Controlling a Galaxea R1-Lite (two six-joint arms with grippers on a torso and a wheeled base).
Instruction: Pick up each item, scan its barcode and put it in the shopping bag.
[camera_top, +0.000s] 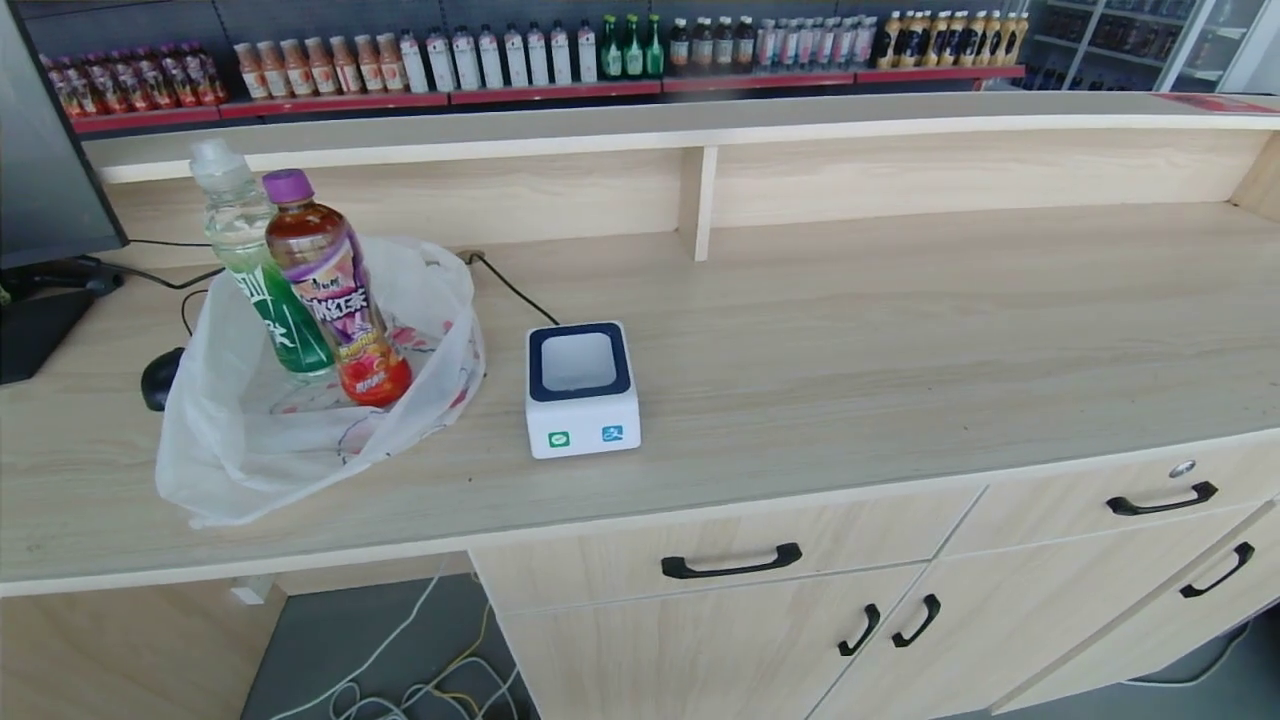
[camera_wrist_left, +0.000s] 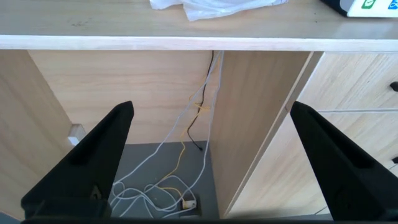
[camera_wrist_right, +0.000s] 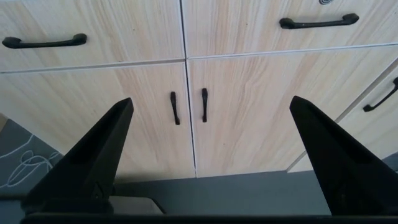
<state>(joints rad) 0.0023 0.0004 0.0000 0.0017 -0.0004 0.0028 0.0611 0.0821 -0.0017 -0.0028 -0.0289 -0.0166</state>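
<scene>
On the left part of the counter (camera_top: 850, 330), at 9 o'clock from the barcode scanner (camera_top: 581, 390) — white plastic shopping bag (camera_top: 250, 450), mouth open, with two bottles standing inside. Purple-capped tea bottle (camera_top: 340, 300) in front, touching the clear green-labelled bottle (camera_top: 255, 270) just behind it. Long axes near upright, caps tipped toward 11 o'clock, bases toward 5 o'clock in the head view. Black mouse (camera_top: 160, 378) just beside the bag at 9 o'clock.

Below the counter edge, left gripper (camera_wrist_left: 211, 106) with jaws spread wide, nothing between them, facing the open knee-hole and its loose cables (camera_wrist_left: 180, 180). Bag hem (camera_wrist_left: 211, 7) and a scanner corner (camera_wrist_left: 373, 6) up on the countertop beyond those jaws. Right gripper (camera_wrist_right: 211, 102) likewise low and spread wide on nothing, facing the cabinet doors (camera_wrist_right: 186, 124).

Judged from both bottles already bagged: probably little or nothing left to scan. Should another reach be called for, bag and bottles up and ahead of the jaws on the robot's left — left arm clearly the nearer, right arm well apart.
</scene>
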